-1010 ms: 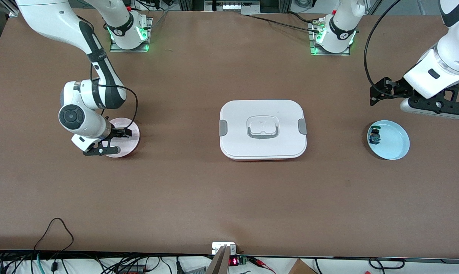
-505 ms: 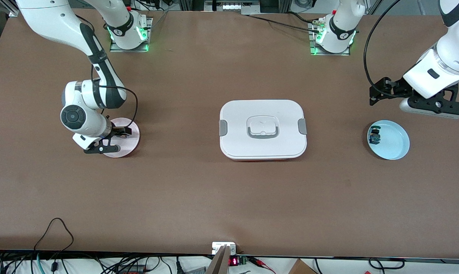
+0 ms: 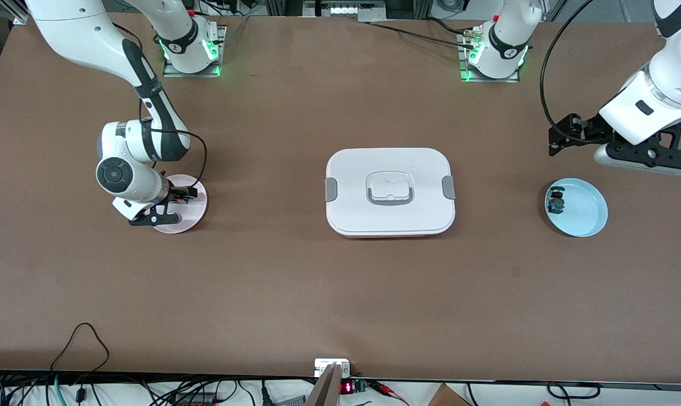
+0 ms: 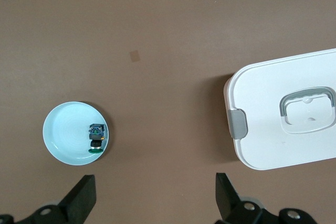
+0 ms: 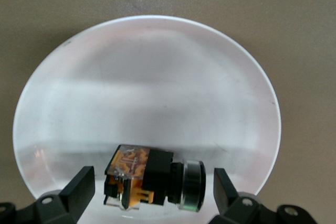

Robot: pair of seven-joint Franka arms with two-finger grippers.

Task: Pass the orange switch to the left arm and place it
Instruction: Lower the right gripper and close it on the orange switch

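Note:
The orange switch (image 5: 149, 177), a small black block with orange and clear parts and a round cap, lies on its side on the pink plate (image 5: 147, 77). My right gripper (image 5: 152, 190) hangs low over it, open, with one finger (image 5: 79, 186) on either side and not touching it. In the front view the right gripper (image 3: 158, 217) sits over the pink plate (image 3: 194, 207) and hides the switch. The white box (image 3: 390, 192) stands in the middle of the table. My left gripper (image 3: 647, 159) waits open above the table at its own end, its fingers (image 4: 84, 199) wide apart and empty.
A light blue plate (image 3: 585, 211) near the left gripper holds a small black switch with green-blue parts (image 3: 556, 202). The same plate (image 4: 65, 137) and the box (image 4: 286, 114) show in the left wrist view. Cables run along the table's near edge.
The right arm has come down a little while staying over the pink plate. The left arm has hardly moved. Both grippers stay open.

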